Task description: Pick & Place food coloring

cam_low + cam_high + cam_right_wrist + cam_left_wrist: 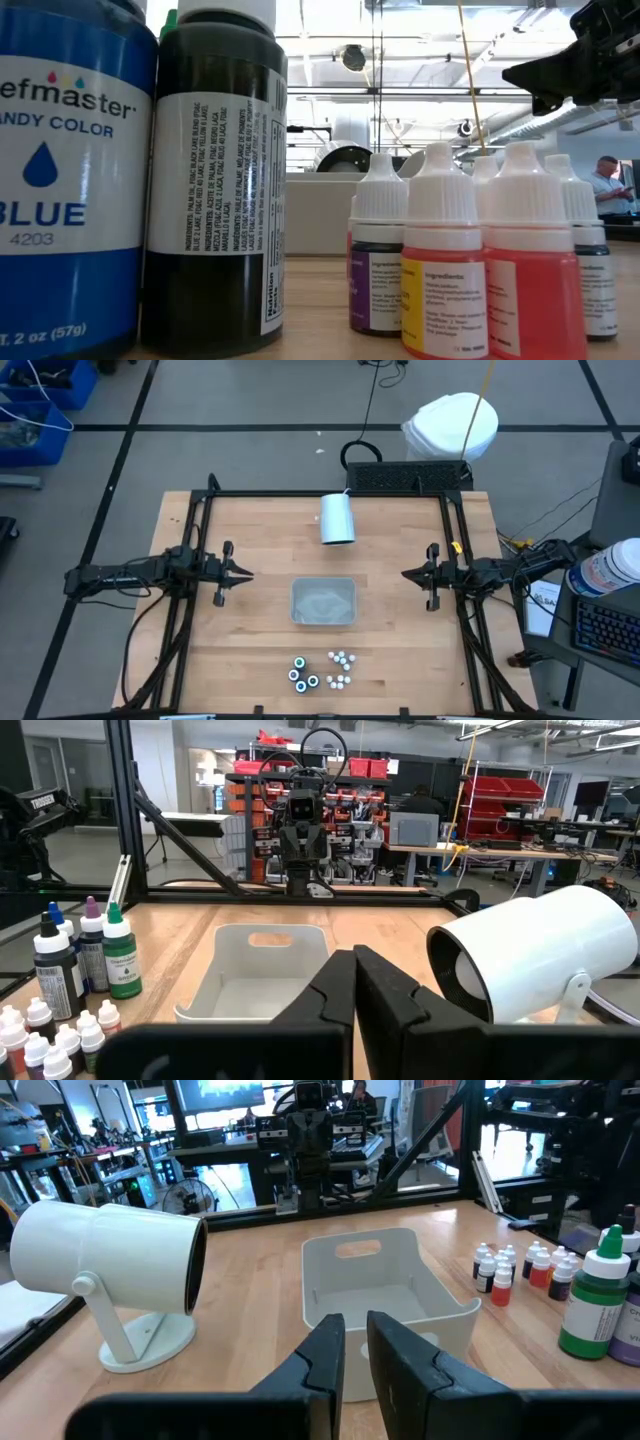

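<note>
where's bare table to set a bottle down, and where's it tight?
Free: bare wood either side of the grey bin, toward the left gripper and right gripper. Tight: the food coloring cluster by the near edge; white cylinder behind the bin.

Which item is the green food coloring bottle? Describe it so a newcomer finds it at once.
Start at the grey bin mid-table; the food coloring bottles cluster beside it, near the table's front edge. Among the four taller bottles, the green bottle stands nearest the bin, unlike its purple and dark neighbours.
</note>
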